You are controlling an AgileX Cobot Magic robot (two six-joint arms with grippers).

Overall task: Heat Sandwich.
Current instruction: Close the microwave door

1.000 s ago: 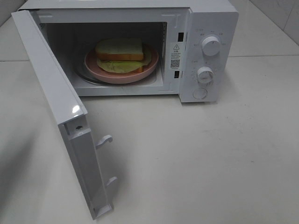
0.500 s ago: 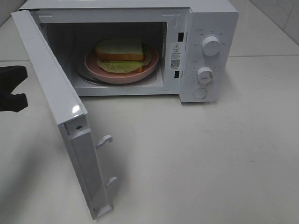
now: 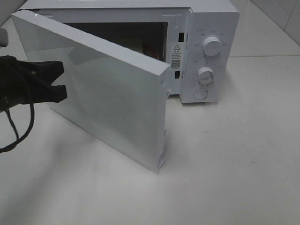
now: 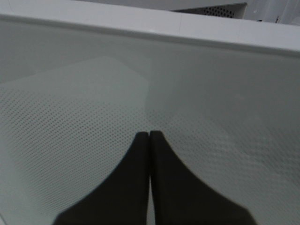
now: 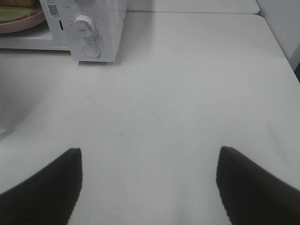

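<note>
Pale off-white table [image 3: 225, 164], flat and matte, with a few faint scuffs. A grey-white tiled wall [image 3: 281, 14] shows behind it at the far right corner. A white microwave [image 3: 213, 16] sits at the back of the table. Its panel has an upper knob [image 3: 212, 46] over a lower knob [image 3: 205, 75], with a round button [image 3: 200, 93] under them. Its door [image 3: 117, 103] is hinged on the left and stands about halfway, angled across the opening, so only a narrow slice of the cavity shows by the panel. Your left gripper [image 4: 149, 136] is pressed together, no gap between the fingers [image 4: 164, 164], nothing pinched. The wrist view puts the tips right at the door's dotted window mesh. It looks like contact on the outer face, toward the hinge side in the high view, but you can't tell from these pictures whether it really presses. A black cable [image 3: 16, 126] loops down from that arm over the table. Your right gripper [image 5: 149, 187] is spread wide and holds nothing. It hangs over the table well apart from the microwave and is out of the high view. The sandwich [image 5: 13, 12] is inside the microwave on the pink plate [image 5: 28, 23]. The right wrist view catches just its edge, green filling and tan crust, beside the panel. In the high view it is mostly hidden behind the door, only a sliver in the gap.
</note>
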